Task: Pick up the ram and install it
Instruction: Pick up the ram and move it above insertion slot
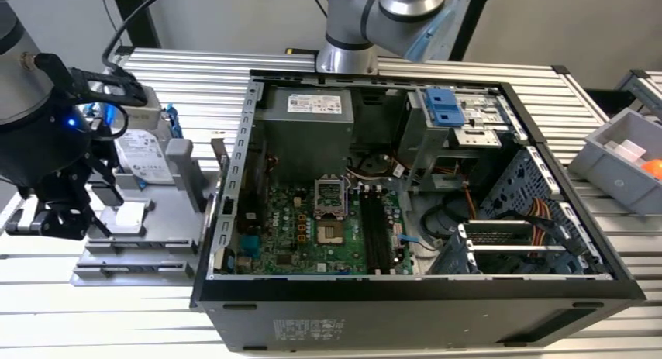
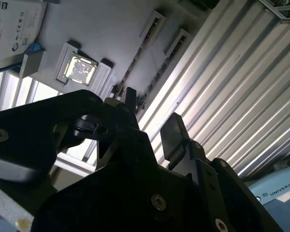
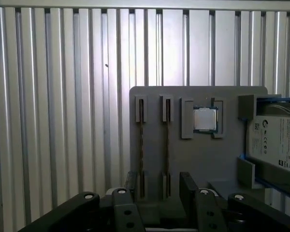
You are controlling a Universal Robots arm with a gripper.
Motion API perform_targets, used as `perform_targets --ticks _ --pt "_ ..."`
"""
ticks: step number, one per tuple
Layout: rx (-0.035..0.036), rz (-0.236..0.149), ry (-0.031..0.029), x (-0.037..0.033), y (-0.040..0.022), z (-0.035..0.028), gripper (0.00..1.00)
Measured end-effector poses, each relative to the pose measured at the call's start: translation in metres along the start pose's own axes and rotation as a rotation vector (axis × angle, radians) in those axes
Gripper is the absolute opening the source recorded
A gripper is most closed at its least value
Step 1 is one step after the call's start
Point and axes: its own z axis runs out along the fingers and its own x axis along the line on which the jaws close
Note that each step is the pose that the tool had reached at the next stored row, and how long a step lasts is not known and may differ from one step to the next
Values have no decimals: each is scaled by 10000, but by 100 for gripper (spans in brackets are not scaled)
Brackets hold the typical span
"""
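Observation:
Two thin dark sticks stand on edge in narrow slots of a grey fixture [image 3: 198, 96]; I take them for the ram [image 3: 167, 145], the other stick [image 3: 141, 145] running parallel beside it. Both appear as dark strips [image 2: 135, 63] in the second wrist view. My gripper [image 3: 159, 188] hangs open just above the slots' near end, touching nothing. Its two black fingertips [image 2: 174, 130] have an empty gap between them. In the exterior view the gripper [image 1: 52, 219] is over the fixture [image 1: 135, 254], on that view's left. The green motherboard [image 1: 310, 227] lies in the open computer case [image 1: 414, 297].
On the fixture, a processor chip [image 3: 204, 119] sits in a pocket beside the slots, and a hard drive [image 3: 275, 140] with blue rails is further along. A grey bin [image 1: 621, 161] holds an orange thing on the exterior view's right. Ribbed aluminium table [image 3: 63, 96] all around.

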Motion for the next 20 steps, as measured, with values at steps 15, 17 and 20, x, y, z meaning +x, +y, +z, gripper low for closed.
perform_targets --ticks 15,17,20 --pt "2 0 0 8 -31 187 100" --pt "2 0 0 9 -32 208 100" --pt "0 -1 1 11 -32 237 100"
